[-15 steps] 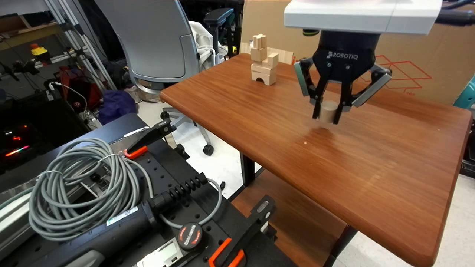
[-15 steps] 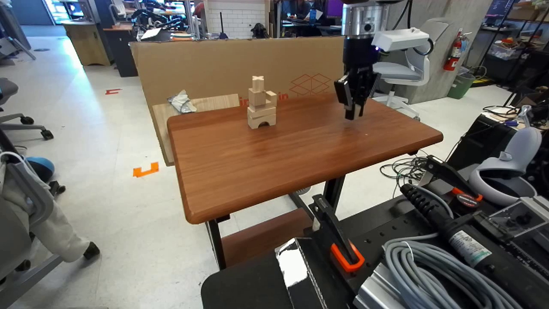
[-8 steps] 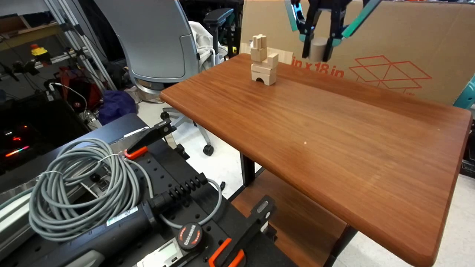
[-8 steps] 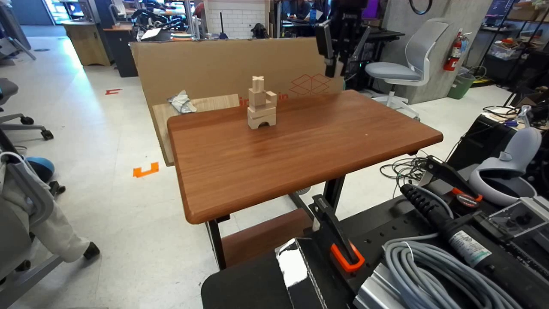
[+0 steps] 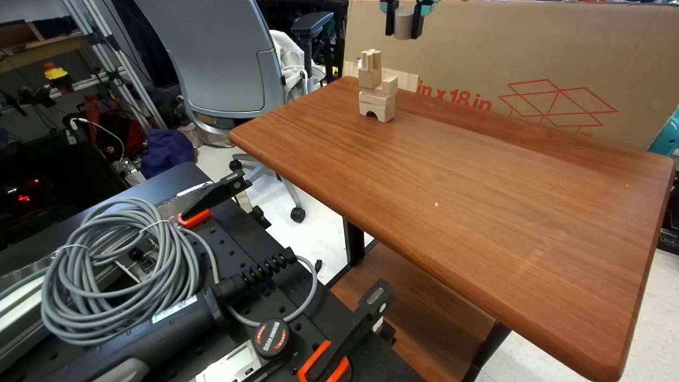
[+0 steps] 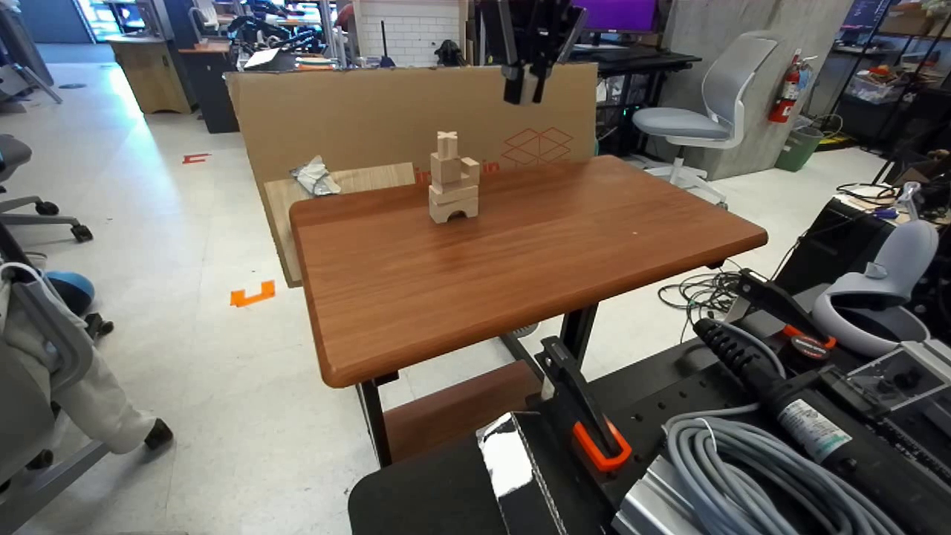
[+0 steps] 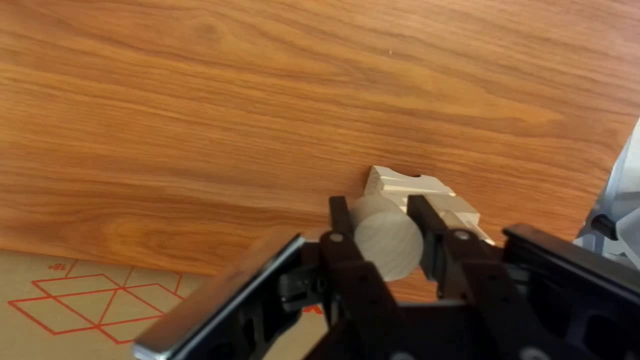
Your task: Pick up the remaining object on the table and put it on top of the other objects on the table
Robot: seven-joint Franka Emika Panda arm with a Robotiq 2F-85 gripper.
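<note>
The light tan wooden cylinder point(image 5: 403, 24) is held upright between the fingers of my gripper point(image 5: 404, 35), in the air above the table point(image 5: 477, 212). My gripper is shut on it. The other objects, a stacked tower of pale wooden blocks point(image 5: 377, 101), stand near the far edge of the table. In both exterior views the cylinder point(image 6: 528, 88) is higher than the tower point(image 6: 453, 195) and off to its right. In the wrist view the cylinder point(image 7: 389, 245) and the fingers hide part of the tower point(image 7: 407, 182) below.
A big cardboard box point(image 5: 551, 58) with red print stands behind the table's far edge. A grey office chair point(image 5: 223, 58) is beside the table. A black bench with a coiled grey cable point(image 5: 122, 270) and clamps stands in front. A wooden board point(image 6: 371, 178) leans behind.
My gripper has risen from low over the table with the cylinder in it. It has moved left in both exterior views, closer to the block tower. The tower has not moved.
</note>
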